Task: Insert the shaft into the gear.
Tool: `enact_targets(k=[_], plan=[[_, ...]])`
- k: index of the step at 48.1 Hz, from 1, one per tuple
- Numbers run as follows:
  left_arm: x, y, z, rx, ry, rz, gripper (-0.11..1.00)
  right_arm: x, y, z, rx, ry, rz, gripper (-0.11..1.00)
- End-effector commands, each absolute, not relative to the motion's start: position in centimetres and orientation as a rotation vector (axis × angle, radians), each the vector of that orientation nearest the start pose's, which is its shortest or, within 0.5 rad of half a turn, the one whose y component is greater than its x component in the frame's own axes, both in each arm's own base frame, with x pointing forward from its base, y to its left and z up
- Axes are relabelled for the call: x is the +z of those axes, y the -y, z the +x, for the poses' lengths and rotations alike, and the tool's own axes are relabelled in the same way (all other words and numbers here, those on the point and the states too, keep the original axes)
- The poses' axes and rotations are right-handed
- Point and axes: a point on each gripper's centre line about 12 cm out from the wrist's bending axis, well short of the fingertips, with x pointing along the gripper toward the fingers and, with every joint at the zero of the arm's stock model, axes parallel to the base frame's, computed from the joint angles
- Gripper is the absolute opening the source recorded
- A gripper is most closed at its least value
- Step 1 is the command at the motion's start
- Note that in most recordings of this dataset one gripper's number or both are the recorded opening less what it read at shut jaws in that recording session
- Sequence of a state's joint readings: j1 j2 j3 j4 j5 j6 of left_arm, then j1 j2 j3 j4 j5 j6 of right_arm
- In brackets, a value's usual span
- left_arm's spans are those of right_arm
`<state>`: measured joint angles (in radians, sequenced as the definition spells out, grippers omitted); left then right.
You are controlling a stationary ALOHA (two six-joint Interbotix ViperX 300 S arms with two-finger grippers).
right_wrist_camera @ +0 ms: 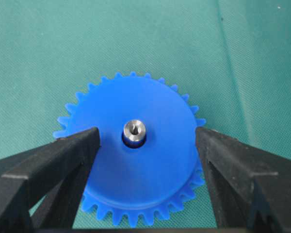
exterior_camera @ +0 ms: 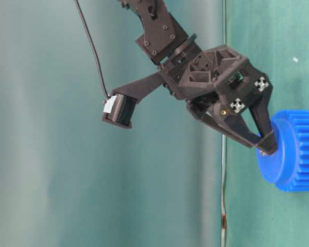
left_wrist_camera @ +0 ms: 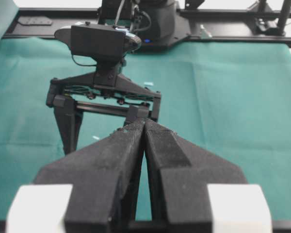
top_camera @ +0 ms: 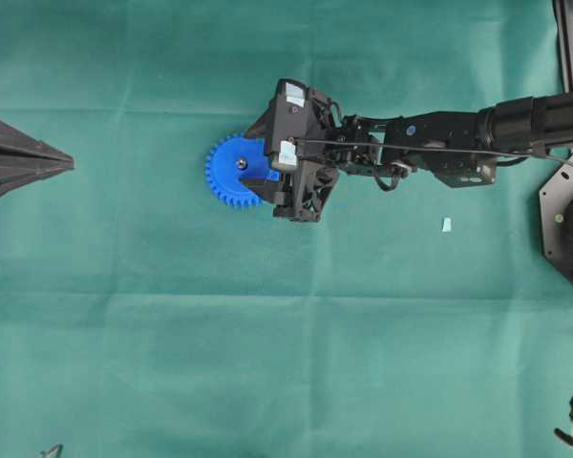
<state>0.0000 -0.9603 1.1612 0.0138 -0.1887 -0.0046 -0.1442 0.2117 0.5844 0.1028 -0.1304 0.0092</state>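
Note:
The blue gear (top_camera: pixel 231 176) lies flat on the green cloth. The silvery shaft (right_wrist_camera: pixel 134 131) stands in the centre hole of the gear (right_wrist_camera: pixel 136 165), its top end showing (top_camera: pixel 241 164). My right gripper (right_wrist_camera: pixel 146 141) is open just above the gear, one finger (right_wrist_camera: pixel 82 150) on each side of the hub and neither touching the shaft. From table level its fingertips (exterior_camera: pixel 268 146) rest at the top face of the gear (exterior_camera: pixel 296 154). My left gripper (top_camera: pixel 69 164) is shut and empty at the table's left, pointing toward the right gripper (top_camera: pixel 255 157); its tips (left_wrist_camera: pixel 144 122) are pressed together.
A small pale blue scrap (top_camera: pixel 446 224) lies on the cloth under the right arm. Black arm bases and frame parts (top_camera: pixel 565 219) stand at the right edge. A black rail (left_wrist_camera: pixel 223 39) runs along the table's far edge in the left wrist view.

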Motion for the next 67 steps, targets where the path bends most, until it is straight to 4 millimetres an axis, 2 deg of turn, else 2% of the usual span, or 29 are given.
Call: enact_targets(k=[1, 20, 28, 36, 60, 67], plan=[[29.6, 0.0, 20.3, -0.002, 0.012, 0.014, 0.00, 14.9, 6.2, 42.3, -0.184, -0.595, 0.149, 0.90], [29.6, 0.0, 20.3, -0.002, 0.012, 0.012, 0.00, 23.8, 5.8, 39.9, -0.163, -0.453, 0.120, 0.90], [29.6, 0.0, 20.3, -0.002, 0.011, 0.012, 0.00, 24.0, 5.6, 38.9, -0.162, -0.443, 0.117, 0.90], [29.8, 0.0, 20.1, -0.002, 0.018, 0.012, 0.00, 24.1, 5.3, 36.9, -0.163, -0.415, 0.114, 0.90], [29.8, 0.0, 20.1, -0.002, 0.021, 0.012, 0.00, 25.7, 3.9, 26.4, -0.166, -0.254, 0.106, 0.90], [29.8, 0.0, 20.1, 0.000, 0.021, 0.012, 0.00, 25.8, 3.5, 24.1, -0.162, -0.241, 0.112, 0.90]])
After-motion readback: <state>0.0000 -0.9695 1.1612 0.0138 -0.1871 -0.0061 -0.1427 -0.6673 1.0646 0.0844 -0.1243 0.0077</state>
